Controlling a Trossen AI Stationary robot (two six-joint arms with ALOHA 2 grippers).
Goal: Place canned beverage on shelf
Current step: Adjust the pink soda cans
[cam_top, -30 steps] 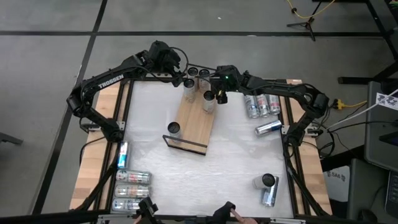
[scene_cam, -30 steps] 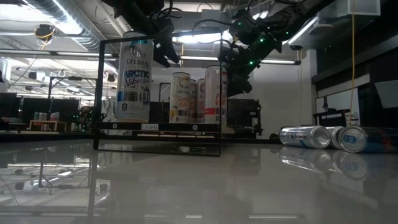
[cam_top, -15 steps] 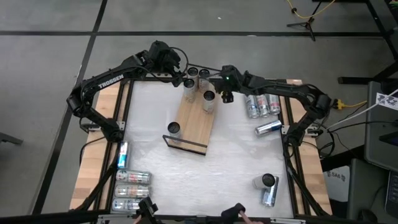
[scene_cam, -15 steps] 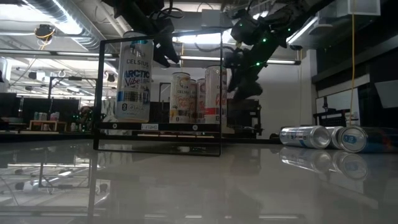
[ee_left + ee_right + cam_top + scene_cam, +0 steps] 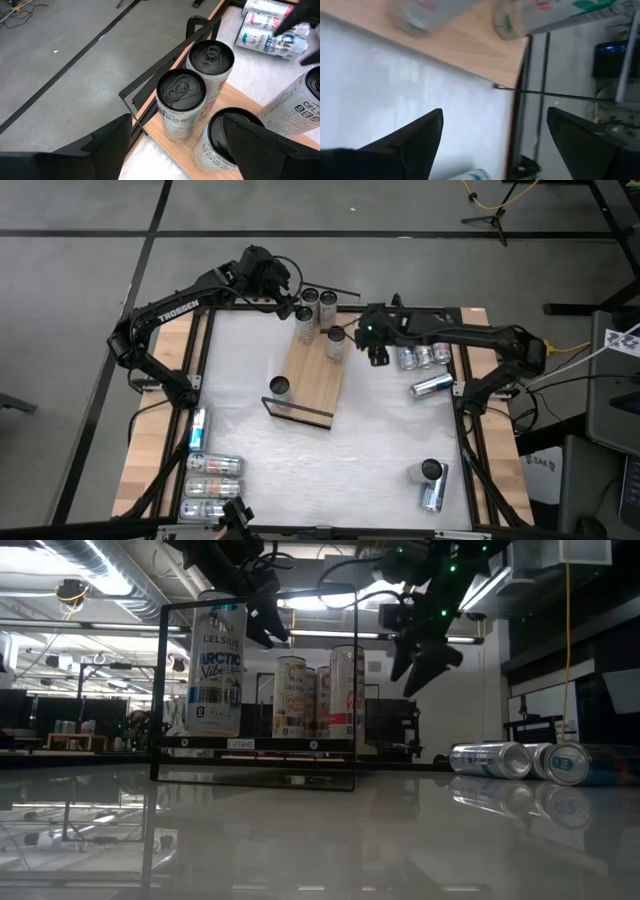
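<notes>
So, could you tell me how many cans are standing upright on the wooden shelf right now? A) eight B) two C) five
C: the high view shows five upright cans on the shelf: four clustered at its far end and one alone by the near wire rail.

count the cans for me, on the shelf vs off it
upright cans on the shelf: 5
loose cans off it: 10
total: 15
</notes>
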